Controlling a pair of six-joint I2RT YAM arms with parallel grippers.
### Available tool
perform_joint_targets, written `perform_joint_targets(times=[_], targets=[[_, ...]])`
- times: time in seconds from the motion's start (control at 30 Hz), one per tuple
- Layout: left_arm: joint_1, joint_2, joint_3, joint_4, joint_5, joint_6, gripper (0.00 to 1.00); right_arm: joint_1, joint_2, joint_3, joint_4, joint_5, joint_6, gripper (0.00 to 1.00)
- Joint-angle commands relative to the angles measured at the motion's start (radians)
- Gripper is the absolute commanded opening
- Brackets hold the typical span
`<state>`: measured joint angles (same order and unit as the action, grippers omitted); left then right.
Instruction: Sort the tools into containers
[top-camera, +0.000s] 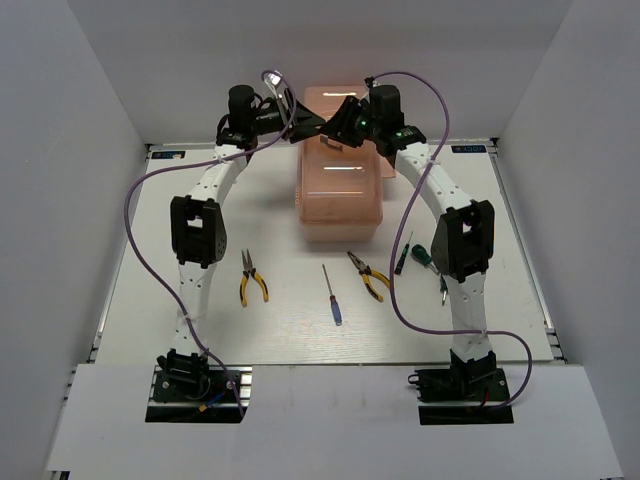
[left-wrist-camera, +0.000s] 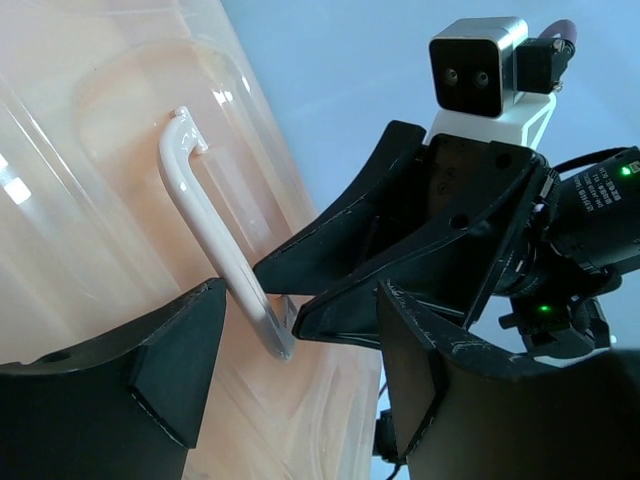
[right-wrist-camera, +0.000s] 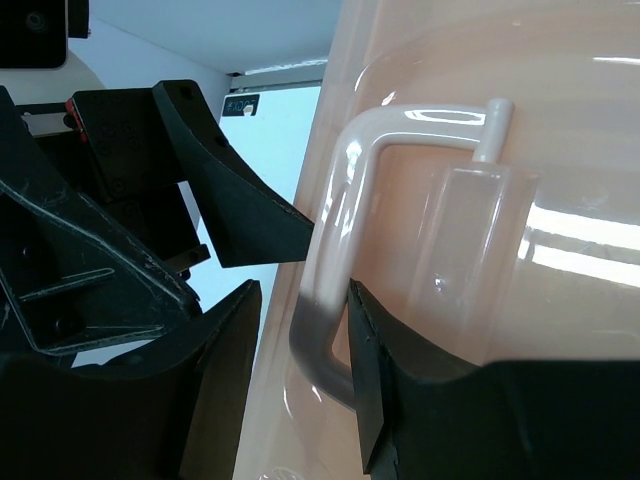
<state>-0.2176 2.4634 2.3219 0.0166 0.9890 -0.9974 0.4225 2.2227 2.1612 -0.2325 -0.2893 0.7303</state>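
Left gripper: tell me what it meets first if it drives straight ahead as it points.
Most likely the white handle on the toolbox lid, which lies inside the open left gripper. The right gripper sits right there too; depth is unclear.

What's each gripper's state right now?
Left gripper: open, holding nothing; the end of the white toolbox handle lies in its gap.
Right gripper: open, straddling the same handle, not clamped on it.
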Motion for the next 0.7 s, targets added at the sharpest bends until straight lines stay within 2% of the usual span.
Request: perform_joint_targets(times=[0.0,0.2,0.4,0.67], targets=[[-0.003,0.008,0.019,-0.004,0.03,-0.014,0.72,0.018,-0.023,0.005,0.087,-0.082,0.032,0.45],[-0.003,0.017,0.019,0.005,0.039,-0.024,0.72,0.015,-0.028,-0.004,0.096,-0.093,0.031,0.45],[-0.003,0.026,0.019,0.026,0.039,-0.058,0.72,0.009,-0.044,-0.029,0.122,-0.108,0.021,0.58],[-0.003,0.035,0.019,0.026,0.039,-0.067,0.72,-0.01,-0.075,-0.061,0.136,-0.114,-0.011,0.6]])
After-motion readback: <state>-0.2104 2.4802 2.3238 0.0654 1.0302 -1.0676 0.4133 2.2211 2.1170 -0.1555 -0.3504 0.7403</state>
